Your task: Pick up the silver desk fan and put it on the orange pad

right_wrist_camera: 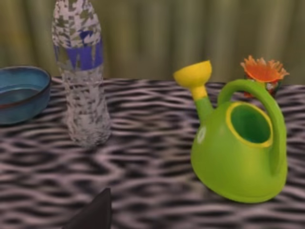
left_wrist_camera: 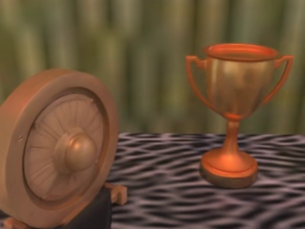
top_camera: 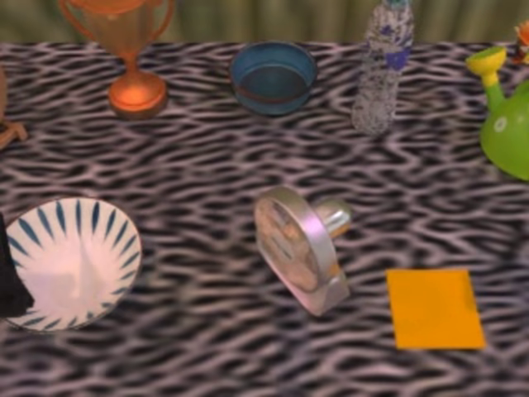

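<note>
The silver desk fan [top_camera: 302, 248] stands near the middle of the table, its thick ring facing the table's left and its stubby cylinder pointing back right. The orange pad [top_camera: 436, 308] lies flat to the fan's right, near the front edge, a short gap away and bare. My left arm [top_camera: 8, 281] shows only as a dark shape at the table's left edge, over the striped bowl's rim. Of my right gripper [right_wrist_camera: 95, 212] only a dark tip shows, in the right wrist view, far from the fan. Neither gripper touches the fan.
A white bowl with blue stripes [top_camera: 70, 263] sits front left. Along the back stand an orange trophy cup [top_camera: 132, 50], a blue bowl [top_camera: 273, 76], a clear bottle [top_camera: 382, 70] and a green watering can [top_camera: 508, 124]. A round wooden object [left_wrist_camera: 57, 148] stands at the left edge.
</note>
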### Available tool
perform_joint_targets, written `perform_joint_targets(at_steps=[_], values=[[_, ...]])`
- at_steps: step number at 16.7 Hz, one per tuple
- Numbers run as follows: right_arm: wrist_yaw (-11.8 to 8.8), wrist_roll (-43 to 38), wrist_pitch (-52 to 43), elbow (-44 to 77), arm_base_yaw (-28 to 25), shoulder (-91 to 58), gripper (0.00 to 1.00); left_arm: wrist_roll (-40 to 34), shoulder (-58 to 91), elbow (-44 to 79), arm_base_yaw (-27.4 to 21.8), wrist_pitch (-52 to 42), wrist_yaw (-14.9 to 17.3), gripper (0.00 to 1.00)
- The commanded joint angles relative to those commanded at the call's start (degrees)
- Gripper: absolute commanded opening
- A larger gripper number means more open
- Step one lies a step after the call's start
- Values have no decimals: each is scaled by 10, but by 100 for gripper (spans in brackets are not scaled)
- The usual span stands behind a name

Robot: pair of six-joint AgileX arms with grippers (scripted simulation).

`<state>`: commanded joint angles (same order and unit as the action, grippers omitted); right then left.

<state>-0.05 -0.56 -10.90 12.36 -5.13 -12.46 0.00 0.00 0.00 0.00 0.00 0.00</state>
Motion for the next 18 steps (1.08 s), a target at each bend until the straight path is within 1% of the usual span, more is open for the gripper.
perform_joint_targets(at_steps=[4, 14, 18], values=[[2, -11, -143, 197, -66, -198, 100, 0, 0, 0, 0, 0, 0, 100], [2, -50, -548, 828, -265, -825, 100, 0, 0, 0, 0, 0, 0, 100], [3, -62, -679, 1028, -328, -1028, 100, 0, 0, 0, 0, 0, 0, 100]])
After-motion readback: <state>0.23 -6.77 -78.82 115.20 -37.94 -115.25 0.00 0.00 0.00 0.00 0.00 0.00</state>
